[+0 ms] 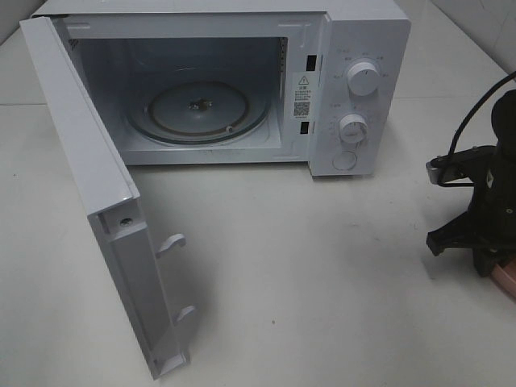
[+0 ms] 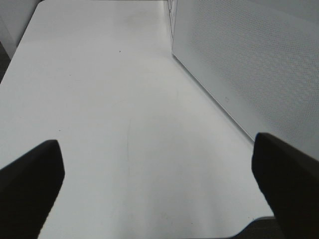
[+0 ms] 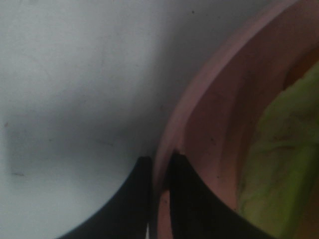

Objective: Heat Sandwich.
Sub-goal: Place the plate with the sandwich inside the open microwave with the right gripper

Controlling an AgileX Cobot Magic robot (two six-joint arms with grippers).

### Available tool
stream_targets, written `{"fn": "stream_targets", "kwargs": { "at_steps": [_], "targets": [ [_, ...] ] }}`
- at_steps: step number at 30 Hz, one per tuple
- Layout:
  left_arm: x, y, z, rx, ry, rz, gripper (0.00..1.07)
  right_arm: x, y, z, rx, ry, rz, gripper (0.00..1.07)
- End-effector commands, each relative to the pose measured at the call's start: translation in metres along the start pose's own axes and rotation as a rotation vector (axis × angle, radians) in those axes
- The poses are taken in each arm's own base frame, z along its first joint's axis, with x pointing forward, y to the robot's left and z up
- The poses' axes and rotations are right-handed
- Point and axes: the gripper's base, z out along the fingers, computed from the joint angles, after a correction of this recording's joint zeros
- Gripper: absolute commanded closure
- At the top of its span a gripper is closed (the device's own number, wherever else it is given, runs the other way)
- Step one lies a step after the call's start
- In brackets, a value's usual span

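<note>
The white microwave (image 1: pixel 355 89) stands at the back with its door (image 1: pixel 97 201) swung fully open and its glass turntable (image 1: pixel 197 109) bare. My right gripper (image 1: pixel 492 270) is at the table's right edge, shut on the rim of the round pink plate (image 1: pixel 506 282). In the right wrist view the two fingers (image 3: pixel 189 199) pinch the plate's rim (image 3: pixel 199 99), one on each side. Only a green leafy edge of the sandwich (image 3: pixel 284 159) shows on the plate; its bread is out of view. My left gripper (image 2: pixel 159 189) is open and empty above the table.
The open door juts toward the front left of the table. Its dotted outer panel (image 2: pixel 249 59) stands close beside my left gripper. Two dials (image 1: pixel 363 81) and a button are on the microwave's right panel. A black cable (image 1: pixel 476 105) arches above the right arm.
</note>
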Motion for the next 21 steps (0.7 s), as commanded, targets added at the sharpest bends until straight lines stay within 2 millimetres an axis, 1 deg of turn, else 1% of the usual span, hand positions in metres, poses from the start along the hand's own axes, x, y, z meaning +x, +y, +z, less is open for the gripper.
{"fn": "stream_targets", "kwargs": {
  "at_steps": [1,3,5,7,8,12,20,21],
  "targets": [
    [0.0,0.0,-0.002,0.001,-0.028,-0.002,0.09,0.004,-0.003,-0.005,0.023,0.016,0.003,1.07],
    [0.0,0.0,-0.002,0.001,-0.028,-0.002,0.09,0.005,-0.004,-0.007,0.028,0.015,0.01,1.07],
    [0.0,0.0,-0.002,0.001,-0.028,-0.002,0.09,0.007,-0.009,-0.017,0.058,0.002,0.02,1.07],
    [0.0,0.0,-0.002,0.001,-0.028,-0.002,0.09,0.008,-0.01,-0.02,0.069,0.001,0.026,1.07],
    [0.0,0.0,-0.002,0.001,-0.028,-0.002,0.09,0.01,-0.013,-0.025,0.083,-0.007,0.034,1.07],
    [0.0,0.0,-0.002,0.001,-0.028,-0.002,0.09,0.014,-0.015,-0.032,0.102,0.0,0.05,1.07],
    [0.0,0.0,-0.002,0.001,-0.028,-0.002,0.09,0.018,-0.005,-0.047,0.133,-0.003,-0.004,1.07],
    [0.0,0.0,-0.002,0.001,-0.028,-0.002,0.09,0.019,0.0,-0.051,0.139,-0.008,-0.022,1.07]
  ]
}}
